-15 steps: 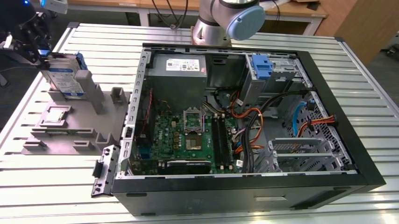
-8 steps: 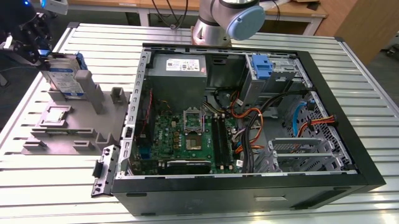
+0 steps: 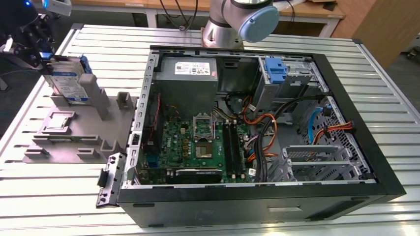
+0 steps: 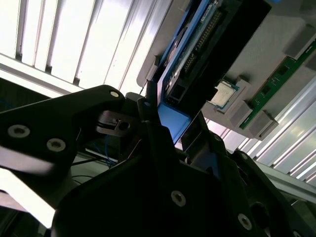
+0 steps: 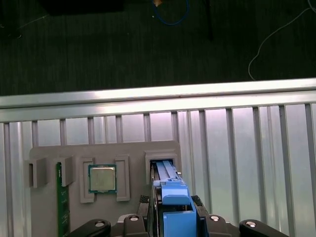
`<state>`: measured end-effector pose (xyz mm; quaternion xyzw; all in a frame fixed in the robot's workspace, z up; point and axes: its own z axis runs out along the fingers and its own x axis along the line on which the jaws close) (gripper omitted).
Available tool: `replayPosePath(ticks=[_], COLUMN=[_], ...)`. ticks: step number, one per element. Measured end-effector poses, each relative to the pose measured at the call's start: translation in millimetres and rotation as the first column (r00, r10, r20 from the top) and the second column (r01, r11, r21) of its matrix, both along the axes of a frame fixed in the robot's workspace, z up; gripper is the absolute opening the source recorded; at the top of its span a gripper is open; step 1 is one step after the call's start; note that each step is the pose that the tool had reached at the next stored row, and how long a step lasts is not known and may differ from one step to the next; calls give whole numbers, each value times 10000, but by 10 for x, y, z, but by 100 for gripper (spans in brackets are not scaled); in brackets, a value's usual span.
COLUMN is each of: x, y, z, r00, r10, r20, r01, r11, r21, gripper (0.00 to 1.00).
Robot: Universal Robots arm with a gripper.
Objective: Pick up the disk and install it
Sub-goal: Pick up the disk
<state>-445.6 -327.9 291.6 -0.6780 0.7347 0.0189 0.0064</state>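
gripping the disk (image 3: 70,79) by its blue bracket, my gripper (image 3: 47,56) had its fingers pinched against both sides of it, at the exterior view's far left. the disk stood upright on edge at the tall slot of the grey holder (image 3: 72,132), well apart from the open computer case (image 3: 387,189) on the slatted table (image 3: 59,201). in the first wrist view the bracket sat between my fingers, and a processor chip (image 5: 102,178) lay in a holder pocket just beside the slot.
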Motion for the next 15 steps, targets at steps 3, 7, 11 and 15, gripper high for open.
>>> replayPosePath(ticks=[3, 7, 11, 15], x=[0, 1, 1, 1], y=[0, 0, 0, 0], z=[0, 0, 0, 0], r00=[10000, 10000, 10000, 10000], r10=[-45, -48, -49, -51], r20=[1, 1, 0, 0], r01=[45, 48, 49, 51], r11=[10000, 10000, 10000, 10000], r21=[0, 0, 0, 0], gripper=[45, 45, 37, 37])
